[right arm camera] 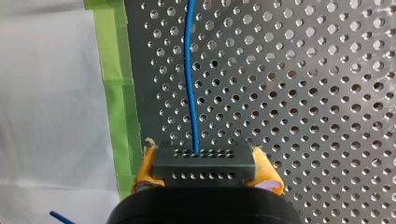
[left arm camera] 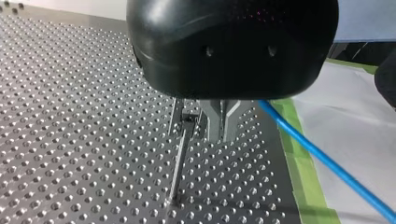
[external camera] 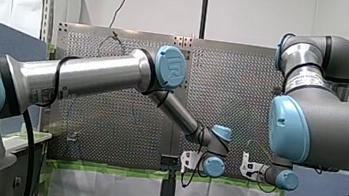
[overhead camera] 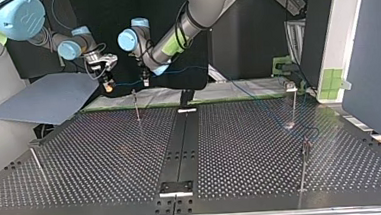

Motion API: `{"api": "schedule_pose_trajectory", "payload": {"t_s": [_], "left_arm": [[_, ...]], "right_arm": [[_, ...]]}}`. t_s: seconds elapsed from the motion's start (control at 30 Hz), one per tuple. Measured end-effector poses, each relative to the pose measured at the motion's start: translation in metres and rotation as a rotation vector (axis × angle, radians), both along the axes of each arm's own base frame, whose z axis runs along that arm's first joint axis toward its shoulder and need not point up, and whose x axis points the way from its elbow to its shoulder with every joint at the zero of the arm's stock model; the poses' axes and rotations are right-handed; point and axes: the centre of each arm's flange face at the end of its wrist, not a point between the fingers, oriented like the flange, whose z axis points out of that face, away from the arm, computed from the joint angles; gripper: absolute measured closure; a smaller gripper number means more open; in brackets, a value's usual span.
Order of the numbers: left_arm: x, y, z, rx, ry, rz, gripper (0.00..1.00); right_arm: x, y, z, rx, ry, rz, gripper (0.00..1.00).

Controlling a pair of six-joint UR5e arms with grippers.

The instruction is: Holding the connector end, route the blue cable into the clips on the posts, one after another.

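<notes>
Right gripper [right arm camera: 208, 164] is clamped on the connector [right arm camera: 204, 170], yellow pads either side, and the cable [right arm camera: 190, 84] runs straight out ahead over the table [right arm camera: 303, 100]. Left gripper [left arm camera: 219, 126] has its fingers drawn together just beside the post [left arm camera: 180, 158], with the cable coming out at their side. Pinched or not, I can't tell. The clip [left arm camera: 187, 122] tops that post. To do this well, I'd say: keep the line taut between the grippers, bring it level with the clip, press it in sideways, and don't twist the connector.
</notes>
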Motion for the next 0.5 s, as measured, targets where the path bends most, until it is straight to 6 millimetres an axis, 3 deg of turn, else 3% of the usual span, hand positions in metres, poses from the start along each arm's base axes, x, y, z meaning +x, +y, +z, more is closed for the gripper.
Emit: {"api": "schedule_pose_trajectory", "payload": {"t_s": [0.27,0.5], "left_arm": [[-0.005,-0.007,-0.001,0.011,-0.006,-0.038,1.00],[0.003,-0.004,-0.001,0.010,-0.005,-0.044,1.00]], "right_arm": [[0.001,-0.004,0.002,0.000,0.013,0.020,1.00],[-0.002,-0.011,0.005,-0.001,0.013,0.016,1.00]]}}
